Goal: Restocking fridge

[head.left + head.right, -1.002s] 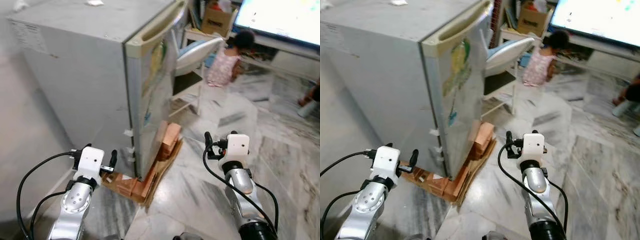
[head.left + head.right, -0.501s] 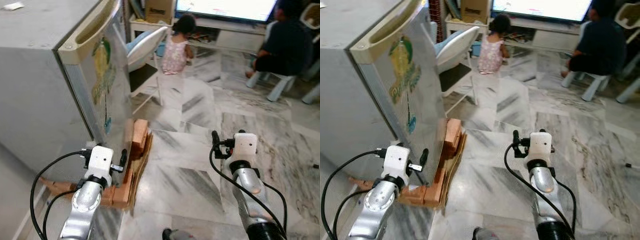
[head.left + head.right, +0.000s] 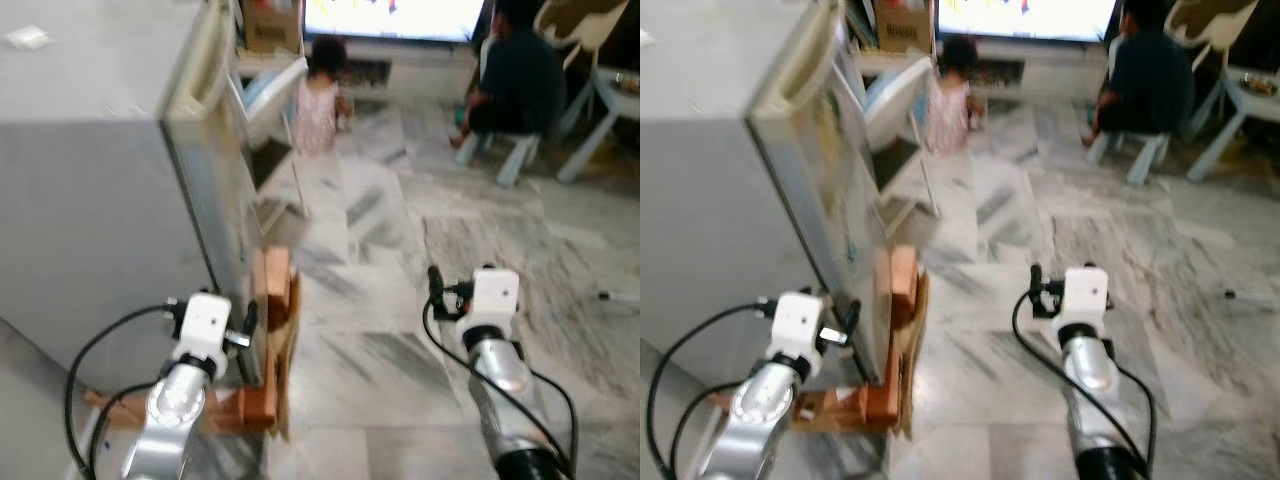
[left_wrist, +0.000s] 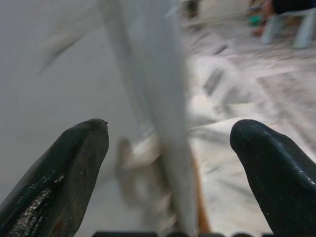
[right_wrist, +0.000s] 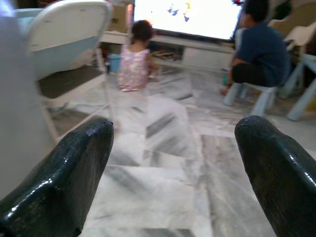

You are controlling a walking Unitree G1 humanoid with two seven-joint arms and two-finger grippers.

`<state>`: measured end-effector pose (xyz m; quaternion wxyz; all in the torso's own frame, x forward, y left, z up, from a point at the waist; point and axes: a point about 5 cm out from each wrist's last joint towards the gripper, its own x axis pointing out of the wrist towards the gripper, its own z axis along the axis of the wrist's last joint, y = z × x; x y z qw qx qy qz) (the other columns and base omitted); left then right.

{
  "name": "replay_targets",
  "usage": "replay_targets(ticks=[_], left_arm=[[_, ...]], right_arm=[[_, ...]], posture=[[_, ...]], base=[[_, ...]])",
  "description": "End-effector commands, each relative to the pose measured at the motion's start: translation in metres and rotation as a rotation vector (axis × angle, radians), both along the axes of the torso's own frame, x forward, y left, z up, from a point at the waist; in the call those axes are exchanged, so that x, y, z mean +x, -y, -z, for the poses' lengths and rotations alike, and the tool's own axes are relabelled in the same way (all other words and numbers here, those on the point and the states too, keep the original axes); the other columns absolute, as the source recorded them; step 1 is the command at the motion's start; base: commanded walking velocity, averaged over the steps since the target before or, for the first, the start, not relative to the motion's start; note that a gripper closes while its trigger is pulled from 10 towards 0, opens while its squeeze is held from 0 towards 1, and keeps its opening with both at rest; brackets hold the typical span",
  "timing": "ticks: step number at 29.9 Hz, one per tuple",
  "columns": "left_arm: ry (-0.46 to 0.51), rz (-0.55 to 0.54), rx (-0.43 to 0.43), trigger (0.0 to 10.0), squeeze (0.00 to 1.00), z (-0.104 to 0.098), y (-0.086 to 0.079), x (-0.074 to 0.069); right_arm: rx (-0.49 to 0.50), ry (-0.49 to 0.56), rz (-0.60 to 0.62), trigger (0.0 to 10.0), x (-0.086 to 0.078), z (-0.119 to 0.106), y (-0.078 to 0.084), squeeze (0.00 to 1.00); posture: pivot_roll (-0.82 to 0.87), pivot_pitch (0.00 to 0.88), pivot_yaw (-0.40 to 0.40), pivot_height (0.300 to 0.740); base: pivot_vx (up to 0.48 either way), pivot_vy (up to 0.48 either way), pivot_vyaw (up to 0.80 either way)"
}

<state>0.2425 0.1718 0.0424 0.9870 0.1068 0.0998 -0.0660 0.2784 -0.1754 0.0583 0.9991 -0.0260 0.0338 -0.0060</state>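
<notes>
Since 0.5 s ago the whole head view has swung: the fridge (image 3: 110, 190) now fills more of the left side and its door face is seen nearly edge-on, where before the sticker side was visible. That is camera motion; the fridge itself sits as before on bricks and cardboard (image 3: 268, 340). Both arms have swung along with the view.

Fridge: upright, long axis vertical, door shut, door front facing the robot's right toward the open marble floor (image 3: 400, 330).

Left gripper (image 4: 168, 173): fingers spread wide, nothing between them, held just beside the fridge's near lower corner; the door edge runs up between the fingertips in the left wrist view.

Right gripper (image 5: 173, 173): fingers also wide apart and empty, held over bare floor, well apart from the fridge.

Far side: a small person in pink (image 3: 318, 95) and a seated person in dark blue (image 3: 515, 80) before a lit screen (image 3: 390, 15). Frame is motion-blurred.
</notes>
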Motion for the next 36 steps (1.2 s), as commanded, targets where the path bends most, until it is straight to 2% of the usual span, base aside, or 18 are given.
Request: replay_targets(ticks=[1, 9, 13, 19, 36], left_arm=[[0.013, 0.021, -0.014, 10.0, 0.00, -0.002, 0.009, 0.002], [0.012, 0.032, -0.032, 10.0, 0.00, -0.002, 0.011, 0.004], [0.013, 0.036, -0.036, 10.0, 0.00, -0.003, 0.011, 0.011], [0.050, 0.059, -0.074, 10.0, 0.00, -0.011, 0.014, 0.018], [0.053, 0.053, -0.080, 10.0, 0.00, -0.009, 0.013, 0.017]], right_arm=[[-0.019, 0.006, 0.025, 10.0, 0.001, -0.002, 0.012, 0.00], [-0.022, 0.003, 0.023, 10.0, 0.001, -0.002, 0.011, 0.00], [-0.037, -0.041, 0.021, 10.0, -0.002, 0.005, 0.012, 0.00], [-0.036, -0.066, 0.020, 10.0, -0.007, 0.010, 0.013, 0.00], [-0.026, -0.063, 0.005, 10.0, -0.006, 0.009, 0.010, 0.00]], posture=[[0.02, 0.000, -0.042, 0.740], [0.02, 0.000, -0.046, 0.740], [0.02, 0.000, -0.049, 0.740], [0.01, 0.000, -0.044, 0.740], [0.01, 0.000, -0.047, 0.740]], base=[[0.000, 0.000, 0.00], [0.000, 0.000, 0.00], [0.000, 0.000, 0.00], [0.000, 0.000, -0.61], [0.354, 0.000, 0.00]])
